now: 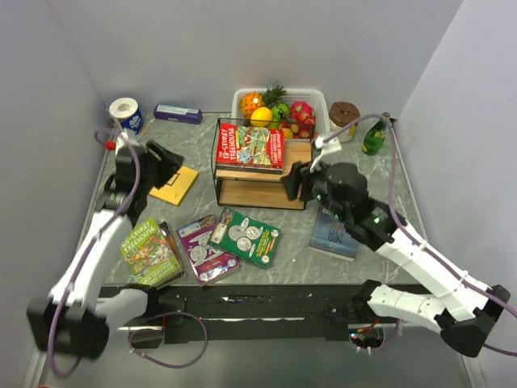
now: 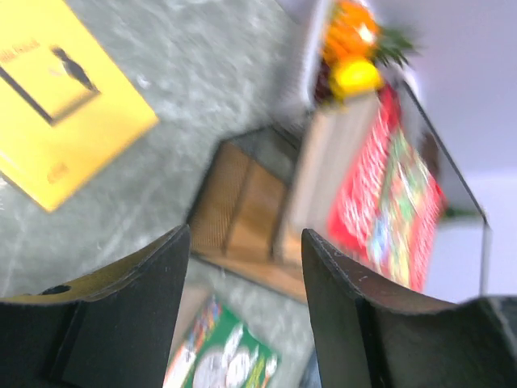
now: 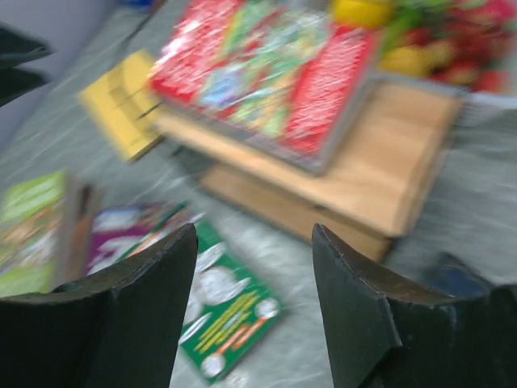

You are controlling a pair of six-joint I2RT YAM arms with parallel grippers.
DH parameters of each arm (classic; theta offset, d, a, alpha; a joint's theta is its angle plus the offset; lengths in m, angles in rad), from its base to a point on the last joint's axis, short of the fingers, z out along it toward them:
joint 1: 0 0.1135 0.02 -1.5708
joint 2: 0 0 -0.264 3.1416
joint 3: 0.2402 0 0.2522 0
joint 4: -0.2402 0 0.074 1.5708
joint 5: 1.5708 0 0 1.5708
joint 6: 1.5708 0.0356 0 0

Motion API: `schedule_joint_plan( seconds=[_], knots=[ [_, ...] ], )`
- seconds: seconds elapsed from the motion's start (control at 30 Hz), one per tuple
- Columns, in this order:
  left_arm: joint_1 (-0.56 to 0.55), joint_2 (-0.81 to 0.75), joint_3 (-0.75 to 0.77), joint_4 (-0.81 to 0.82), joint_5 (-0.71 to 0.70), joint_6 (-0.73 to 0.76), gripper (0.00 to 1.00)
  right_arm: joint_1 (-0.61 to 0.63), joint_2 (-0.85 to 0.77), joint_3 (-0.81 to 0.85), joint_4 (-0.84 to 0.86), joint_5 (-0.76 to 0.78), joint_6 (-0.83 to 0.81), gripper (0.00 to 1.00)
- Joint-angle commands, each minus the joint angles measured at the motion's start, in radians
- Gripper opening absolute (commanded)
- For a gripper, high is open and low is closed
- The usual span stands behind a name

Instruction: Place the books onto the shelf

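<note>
1. Table [image 1: 296, 252]: grey marbled top that carries everything below.
2. Left gripper [image 2: 242, 242]: above the left side of the table near the yellow book, fingers well apart, nothing between them.
3. Right gripper [image 3: 254, 234]: just beside the right end of the shelf, jaws wide apart and empty.
4. Shelf [image 1: 250, 194]: two wooden boards in a black wire frame, at the centre back of the table. The lower board is bare.
5. Basket [image 1: 317, 94]: white, holds fruit, directly behind the shelf.
6. Red book [image 1: 249, 145]: lies flat on the shelf's top board, towards its left end.
7. Blue book [image 1: 333, 233]: on the table right of the shelf, partly under the right arm.
8. Green book [image 1: 246, 237]: on the table in front of the shelf.
9. Purple book [image 1: 202, 249]: touching the green book's left edge.
10. Treehouse book [image 1: 148, 249]: front left, lying on another book.
11. Yellow book [image 1: 179, 186]: left of the shelf.
12. Purple box [image 1: 178, 113]: at the back left.
13. Paper roll [image 1: 125, 113]: in the back left corner.
14. Jar [image 1: 344, 117] and bottle [image 1: 373, 137]: at the back right.
</note>
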Motion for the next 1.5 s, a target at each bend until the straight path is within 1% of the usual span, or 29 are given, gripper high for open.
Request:
schedule_joint_plan(
  seconds=[0.0, 0.03, 0.07, 0.13, 0.17, 0.23, 0.27, 0.3, 0.33, 0.37, 0.43, 0.47, 0.53, 0.6, 0.67, 0.83, 0.93, 1.0, 1.13, 1.2, 1.23, 1.3, 1.33, 1.4, 1.43, 1.47],
  knots=[
    [-0.053, -0.22, -0.206, -0.031, 0.104, 0.018, 0.63, 0.071, 0.007, -0.195, 0.206, -0.249, 0.092, 0.7],
    [-0.068, -0.261, -0.252, -0.028, 0.14, 0.003, 0.63, 0.114, -0.011, -0.273, 0.226, -0.22, 0.121, 0.75],
    [-0.1, -0.341, -0.342, -0.017, 0.159, -0.031, 0.62, 0.129, -0.017, -0.307, 0.252, -0.217, 0.17, 0.76],
    [-0.137, -0.421, -0.425, -0.017, 0.168, -0.071, 0.63, 0.166, -0.008, -0.376, 0.28, -0.203, 0.2, 0.78],
    [-0.177, -0.497, -0.498, -0.02, 0.155, -0.123, 0.63, 0.213, 0.002, -0.396, 0.295, -0.163, 0.206, 0.78],
    [-0.208, -0.571, -0.562, -0.028, 0.147, -0.208, 0.64, 0.281, 0.038, -0.439, 0.312, -0.091, 0.204, 0.79],
    [-0.23, -0.64, -0.609, -0.029, 0.142, -0.235, 0.65, 0.353, 0.05, -0.452, 0.318, 0.011, 0.204, 0.79],
    [-0.24, -0.672, -0.628, -0.044, 0.139, -0.258, 0.66, 0.379, 0.062, -0.459, 0.322, 0.047, 0.207, 0.79],
    [-0.247, -0.705, -0.642, -0.052, 0.135, -0.302, 0.72, 0.405, 0.084, -0.463, 0.302, 0.088, 0.22, 0.79],
    [-0.261, -0.763, -0.674, -0.061, 0.124, -0.327, 0.75, 0.447, 0.091, -0.463, 0.294, 0.122, 0.259, 0.79],
    [-0.267, -0.811, -0.702, -0.075, 0.118, -0.394, 0.83, 0.471, 0.107, -0.481, 0.326, 0.161, 0.263, 0.79],
    [-0.269, -0.837, -0.729, -0.072, 0.119, -0.413, 0.84, 0.479, 0.119, -0.481, 0.338, 0.168, 0.264, 0.79],
    [-0.271, -0.832, -0.751, -0.063, 0.128, -0.459, 0.86, 0.482, 0.176, -0.458, 0.334, 0.204, 0.244, 0.79],
    [-0.272, -0.783, -0.78, -0.028, 0.165, -0.476, 0.86, 0.488, 0.226, -0.405, 0.27, 0.257, 0.238, 0.79],
    [-0.284, -0.71, -0.792, 0.035, 0.185, -0.487, 0.86, 0.492, 0.286, -0.394, 0.262, 0.28, 0.217, 0.79],
    [-0.35, -0.582, -0.765, 0.072, 0.095, -0.481, 0.85, 0.479, 0.366, -0.38, 0.282, 0.296, 0.212, 0.79],
    [-0.386, -0.512, -0.765, 0.138, 0.079, -0.49, 0.84, 0.478, 0.417, -0.349, 0.262, 0.285, 0.221, 0.8],
    [-0.406, -0.458, -0.783, 0.225, 0.078, -0.497, 0.83, 0.478, 0.45, -0.331, 0.248, 0.268, 0.227, 0.79],
    [-0.422, -0.34, -0.788, 0.348, 0.078, -0.487, 0.76, 0.478, 0.463, -0.326, 0.248, 0.23, 0.238, 0.79],
    [-0.424, -0.311, -0.775, 0.371, 0.066, -0.476, 0.74, 0.478, 0.452, -0.332, 0.25, 0.219, 0.238, 0.78],
    [-0.424, -0.288, -0.772, 0.379, 0.062, -0.462, 0.69, 0.476, 0.447, -0.335, 0.248, 0.214, 0.235, 0.78],
    [-0.424, -0.277, -0.774, 0.396, 0.049, -0.456, 0.66, 0.478, 0.441, -0.337, 0.248, 0.204, 0.23, 0.78],
    [-0.424, -0.265, -0.783, 0.42, 0.049, -0.454, 0.61, 0.478, 0.437, -0.338, 0.249, 0.199, 0.227, 0.78],
    [-0.422, -0.255, -0.795, 0.446, 0.049, -0.453, 0.57, 0.478, 0.426, -0.343, 0.257, 0.181, 0.227, 0.77],
    [-0.424, -0.248, -0.807, 0.475, 0.049, -0.45, 0.49, 0.481, 0.421, -0.346, 0.259, 0.175, 0.229, 0.77],
    [-0.422, -0.245, -0.815, 0.491, 0.049, -0.45, 0.44, 0.479, 0.418, -0.348, 0.259, 0.17, 0.23, 0.77]
  ],
)
